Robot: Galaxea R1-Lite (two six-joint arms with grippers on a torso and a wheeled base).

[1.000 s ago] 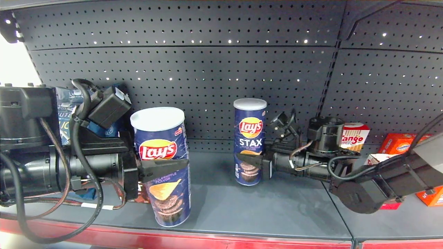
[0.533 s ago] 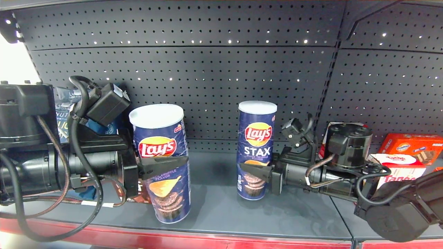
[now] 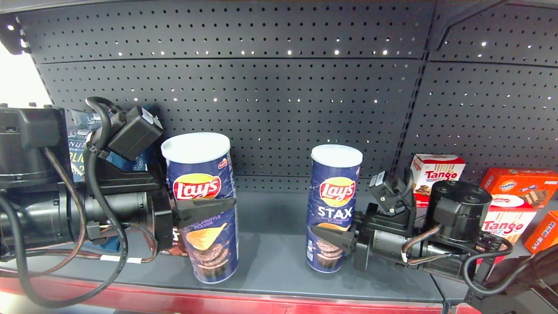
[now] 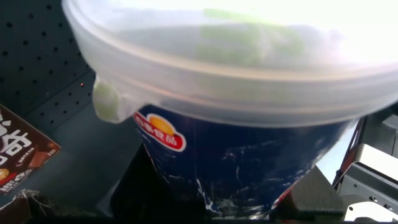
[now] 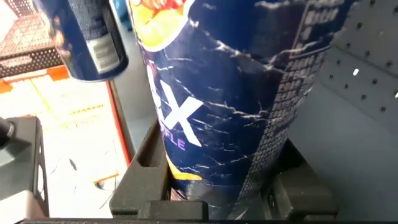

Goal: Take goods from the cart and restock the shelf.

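On the shelf (image 3: 270, 257), left pincer (image 3: 209, 210) and right pincer (image 3: 330, 233) hold two cans (image 3: 198, 168) (image 3: 335, 192).

Shelf | you had a dark shelf (image 3: 279, 257) | left can (image 3: 202, 205) stood at 8 o'clock, right can (image 3: 333, 205) at 5 | wafer boxes (image 3: 436, 174) and orange box (image 3: 518, 181) at 3 | blue packet (image 3: 83, 144) at 9

Shelf deck (image 3: 270, 257): a bare strip lies between left can (image 3: 200, 205) and right can (image 3: 335, 205), open from the red front lip (image 3: 261, 301) back to the pegboard wall (image 3: 270, 109). There is also room behind both cans.

Left side blocked: left gripper (image 3: 207, 209) is clamped round its can, its arm lies across, and blue packets (image 3: 80, 144) stand behind it.

Right side blocked: right gripper (image 3: 328, 235) is clamped round its can. Beyond it, wafer boxes (image 3: 436, 172) and orange boxes (image 3: 518, 181) crowd toward the wall.
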